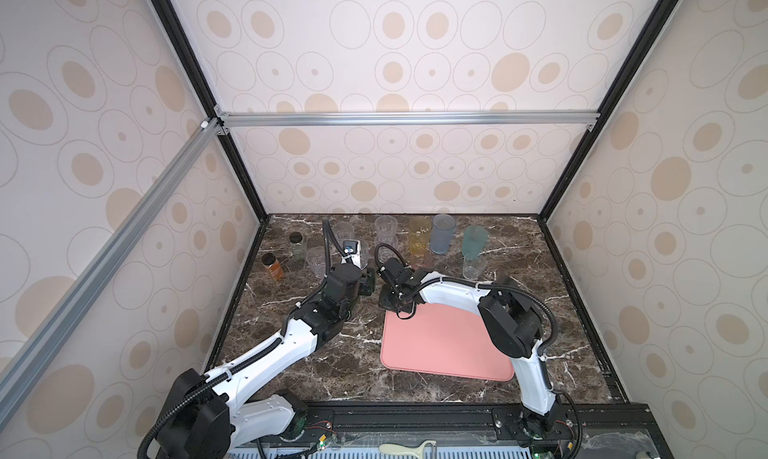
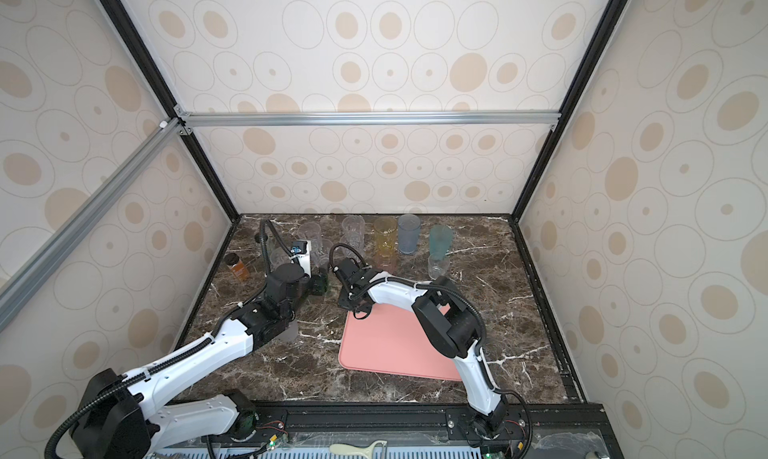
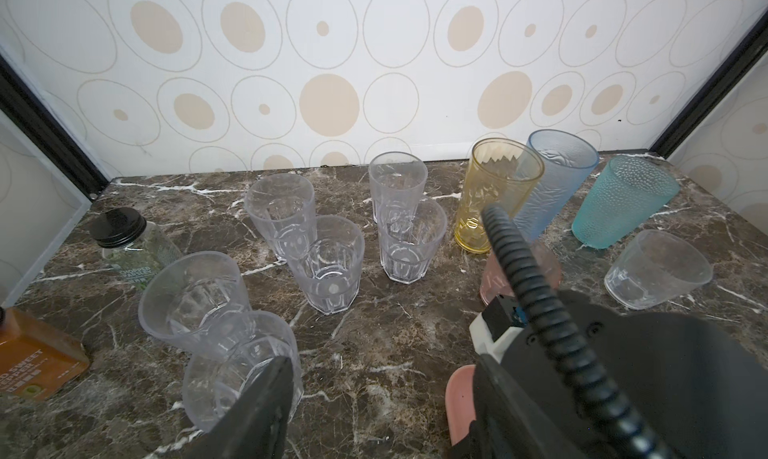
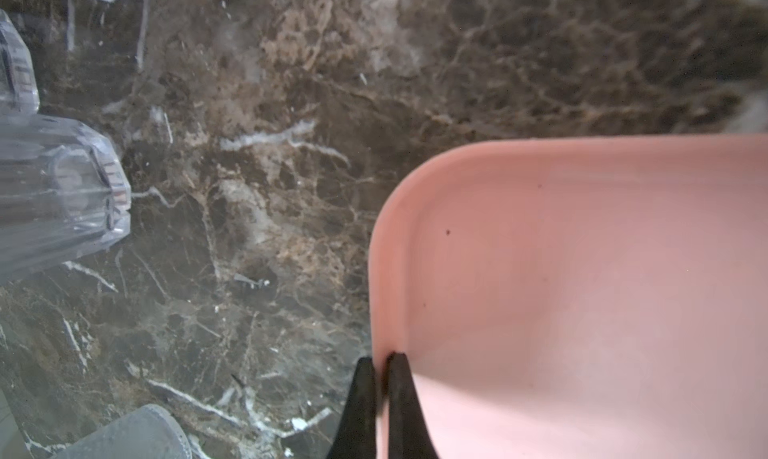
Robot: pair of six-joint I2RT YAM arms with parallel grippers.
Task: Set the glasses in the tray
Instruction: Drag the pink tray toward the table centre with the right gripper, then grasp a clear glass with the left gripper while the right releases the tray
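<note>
The salmon-pink tray point(image 1: 449, 344) point(image 2: 395, 344) lies flat at the middle right of the marble table. My right gripper point(image 4: 380, 359) point(image 1: 399, 307) is shut on the tray's rim point(image 4: 386, 270) near its far left corner, one finger outside and one inside. Several glasses stand at the back: clear ribbed ones point(image 3: 328, 261) point(image 3: 409, 241) point(image 3: 199, 299), an amber one point(image 3: 494, 195), a blue one point(image 3: 557, 178), a teal one point(image 3: 623, 199) and a short clear one point(image 3: 656, 270). My left gripper point(image 3: 380, 365) point(image 1: 368, 282) is open over bare marble, one finger beside the nearest clear glass point(image 3: 241, 369).
Two black-capped bottles stand at the back left, one clear point(image 3: 124, 241) and one orange point(image 3: 33, 353). The right arm point(image 3: 665, 374) with its ribbed cable point(image 3: 519, 261) hides most of a pink glass point(image 3: 498, 278). Walls enclose the table on three sides.
</note>
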